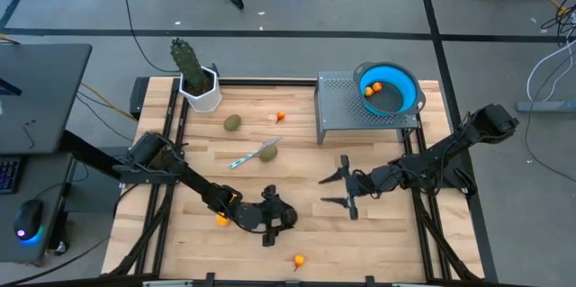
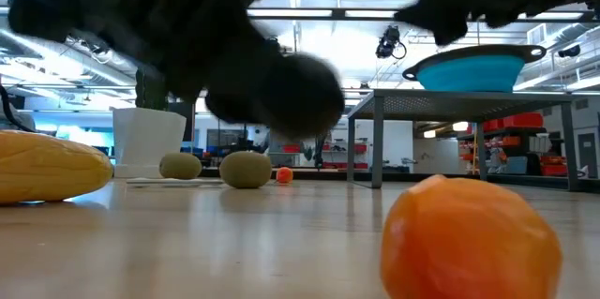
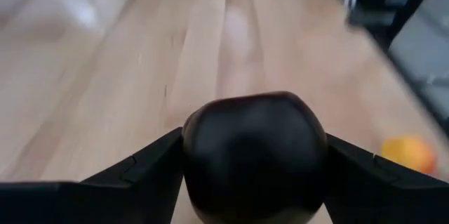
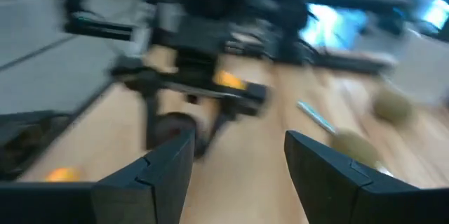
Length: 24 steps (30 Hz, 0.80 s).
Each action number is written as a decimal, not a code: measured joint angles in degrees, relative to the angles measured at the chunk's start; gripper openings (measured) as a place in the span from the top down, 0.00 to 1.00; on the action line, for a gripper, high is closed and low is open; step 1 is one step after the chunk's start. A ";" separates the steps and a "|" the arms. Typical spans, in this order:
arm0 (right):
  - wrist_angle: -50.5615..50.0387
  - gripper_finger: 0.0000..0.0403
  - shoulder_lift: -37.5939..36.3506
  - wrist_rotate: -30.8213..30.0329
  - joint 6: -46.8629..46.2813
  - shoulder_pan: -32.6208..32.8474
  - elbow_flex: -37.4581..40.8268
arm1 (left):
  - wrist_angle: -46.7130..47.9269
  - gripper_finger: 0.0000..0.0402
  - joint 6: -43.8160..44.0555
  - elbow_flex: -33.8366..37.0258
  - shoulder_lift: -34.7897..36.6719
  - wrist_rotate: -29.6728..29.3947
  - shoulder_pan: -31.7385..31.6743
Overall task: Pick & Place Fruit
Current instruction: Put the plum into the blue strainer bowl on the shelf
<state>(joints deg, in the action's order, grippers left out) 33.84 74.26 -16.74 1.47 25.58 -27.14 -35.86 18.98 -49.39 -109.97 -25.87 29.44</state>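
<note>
Bench (image 1: 378, 233) is pale wood with plank stripes. The cactus (image 1: 186, 62) is deep green in a white pot (image 1: 202, 94); next to it there's an olive-green oval (image 1: 232, 122) and a tiny orange fruit (image 1: 281, 117). Bright blue bowl (image 1: 409, 85) sits on a grey perforated stand (image 1: 340, 107), orange pieces (image 1: 373, 89) inside. Left claw (image 3: 252, 175) is black around a near-black round fruit (image 3: 254, 155). Yellow oblong fruit (image 2: 47, 166) under the left arm too.
</note>
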 joint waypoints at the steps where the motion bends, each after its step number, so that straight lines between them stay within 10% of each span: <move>1: 1.20 0.42 0.00 1.40 1.70 0.42 0.00 | -1.20 0.30 0.53 -0.20 0.21 0.11 -0.37; 24: 7.17 0.22 0.00 -16.18 21.67 7.08 0.00 | -21.69 0.30 13.35 -4.79 0.54 9.39 -14.00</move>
<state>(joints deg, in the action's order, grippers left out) 41.01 74.26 -32.92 23.14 32.66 -27.14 -57.54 32.32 -54.17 -109.43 -16.48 15.45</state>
